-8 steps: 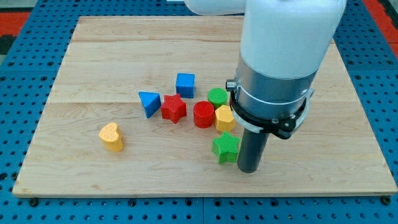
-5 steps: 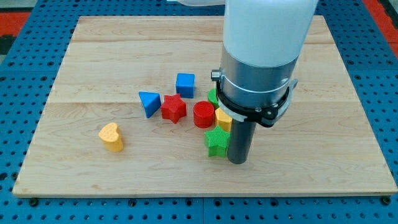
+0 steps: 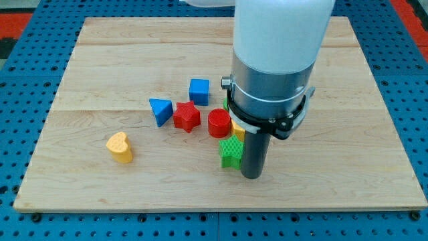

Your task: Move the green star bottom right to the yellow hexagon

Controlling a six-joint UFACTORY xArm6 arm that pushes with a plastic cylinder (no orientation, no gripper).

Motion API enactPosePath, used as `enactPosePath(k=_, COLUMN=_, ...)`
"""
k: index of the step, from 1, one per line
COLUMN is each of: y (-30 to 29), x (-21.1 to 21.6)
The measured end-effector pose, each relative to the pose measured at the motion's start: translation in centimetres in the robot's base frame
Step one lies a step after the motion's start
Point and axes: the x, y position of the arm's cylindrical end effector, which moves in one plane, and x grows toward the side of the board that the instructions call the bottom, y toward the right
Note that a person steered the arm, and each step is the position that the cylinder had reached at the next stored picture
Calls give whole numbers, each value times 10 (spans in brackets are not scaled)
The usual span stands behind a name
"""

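Observation:
The green star [image 3: 231, 152] lies on the wooden board just below the red cylinder [image 3: 219, 123]. My tip [image 3: 251, 175] stands right against the star's right side. The yellow hexagon [image 3: 238, 130] is mostly hidden behind the arm; only a sliver shows above the star, to the right of the red cylinder.
A red star [image 3: 186, 117], a blue triangle [image 3: 160, 110] and a blue cube [image 3: 198, 91] lie to the left of the cluster. A yellow heart [image 3: 120, 147] sits alone at lower left. A green block behind the arm shows only as a thin edge [image 3: 227, 102]. The board [image 3: 100, 60] ends close below the tip.
My tip has moved to the view's left, pushing the green star left with it. The arm now covers more of the yellow hexagon and the green block behind.

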Motion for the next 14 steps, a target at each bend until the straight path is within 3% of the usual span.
enactPosePath(k=1, y=-15, x=44)
enactPosePath(k=3, y=-142, x=22)
enactPosePath(k=4, y=-143, x=-39)
enactPosePath(k=5, y=-97, x=-66)
enactPosePath(k=7, y=-13, x=-58)
enactPosePath(k=10, y=-30, x=-50)
enactPosePath(k=12, y=-72, x=-18)
enactPosePath(k=14, y=-27, x=-17)
